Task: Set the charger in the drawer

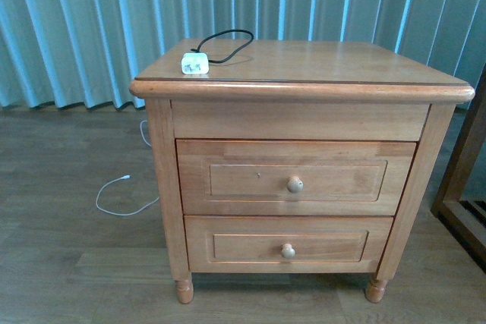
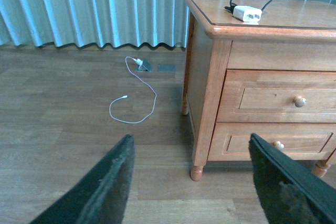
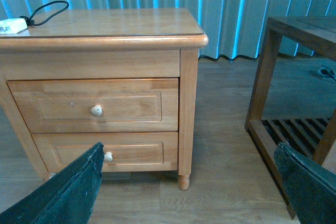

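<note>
Nightstand (image 1: pixel 304 62) stands square ahead of the robot, both its drawers closed. The charger (image 1: pixel 195 64) lies on the nightstand top, near the front edge toward the left end, with its black cable (image 1: pixel 228 43) looped behind it toward the back of the top. The drawer (image 1: pixel 228 158) is the taller upper one in the nightstand front, shut flush, with a round pale knob (image 1: pixel 295 184) at mid-panel. The lower drawer (image 1: pixel 250 229) beneath it is also shut. Neither arm shows in the front view. The left gripper (image 2: pixel 190 139) hangs in the air before the nightstand's left front corner, aimed toward it, with its two dark fingers (image 2: pixel 113 182) spread wide and nothing between them. The right gripper (image 3: pixel 189 148) hangs before the nightstand's front right part, fingers (image 3: pixel 79 187) likewise spread wide and empty, well short of the drawer fronts. A thin white cable (image 1: pixel 114 199) curls on the wood floor left of the nightstand. A darker wooden rack (image 3: pixel 273 51) stands to the nightstand's right. Pleated blue-grey curtain (image 1: pixel 76 28) hangs behind the nightstand.
</note>
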Robot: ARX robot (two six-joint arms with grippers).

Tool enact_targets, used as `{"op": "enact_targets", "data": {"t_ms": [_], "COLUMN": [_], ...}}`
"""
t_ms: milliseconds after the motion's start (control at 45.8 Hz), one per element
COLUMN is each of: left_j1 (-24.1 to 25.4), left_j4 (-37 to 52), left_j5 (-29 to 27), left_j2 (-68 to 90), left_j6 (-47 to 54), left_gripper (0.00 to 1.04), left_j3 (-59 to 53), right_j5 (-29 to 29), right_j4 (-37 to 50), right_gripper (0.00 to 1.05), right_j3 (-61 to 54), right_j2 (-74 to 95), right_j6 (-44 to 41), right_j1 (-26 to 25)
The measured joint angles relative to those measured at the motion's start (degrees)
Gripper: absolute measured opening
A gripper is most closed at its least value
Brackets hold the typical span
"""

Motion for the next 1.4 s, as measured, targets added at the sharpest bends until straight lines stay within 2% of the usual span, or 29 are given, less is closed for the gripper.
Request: {"op": "enact_targets", "data": {"t_ms": [197, 284, 655, 677, 743, 765, 874, 961, 1223, 1398], "left_j1": [0.0, 0.0, 0.0, 0.0, 0.0, 0.0, 0.0, 0.0, 0.0, 0.0], "left_j4": [0.0, 0.0, 0.0, 0.0, 0.0, 0.0, 0.0, 0.0, 0.0, 0.0], "left_j5": [0.0, 0.0, 0.0, 0.0, 0.0, 0.0, 0.0, 0.0, 0.0, 0.0], "left_j2": [0.0, 0.0, 0.0, 0.0, 0.0, 0.0, 0.0, 0.0, 0.0, 0.0], "left_j6": [0.1, 0.1, 0.1, 0.1, 0.2, 0.2, 0.1, 0.1, 0.1, 0.2], "left_gripper": [1.00, 0.98, 0.99, 0.99, 0.99, 0.99, 0.99, 0.99, 0.99, 0.99], "left_j3": [0.0, 0.0, 0.0, 0.0, 0.0, 0.0, 0.0, 0.0, 0.0, 0.0], "right_j5": [0.0, 0.0, 0.0, -0.9, -8.6, -9.1, -7.2, -4.4, 1.4, 4.3], "right_j4": [0.0, 0.0, 0.0, -0.3, -2.9, -2.3, 2.9, 12.5, 38.1, 45.5], "right_gripper": [0.96, 0.96, 0.96, 0.96, 0.96, 0.96, 0.96, 0.96, 0.96, 0.96], "right_j3": [0.0, 0.0, 0.0, 0.0, 1.0, 1.2, 3.3, 6.3, 16.2, 26.8], "right_j2": [0.0, 0.0, 0.0, 0.2, 3.6, 5.6, 15.6, 28.9, 66.9, 88.9], "right_j6": [0.0, 0.0, 0.0, -0.3, -2.5, -2.9, -3.3, -3.3, -5.6, -7.9], "right_j1": [0.0, 0.0, 0.0, -0.2, -1.5, -1.0, 2.6, 7.1, 14.2, 17.6]}}
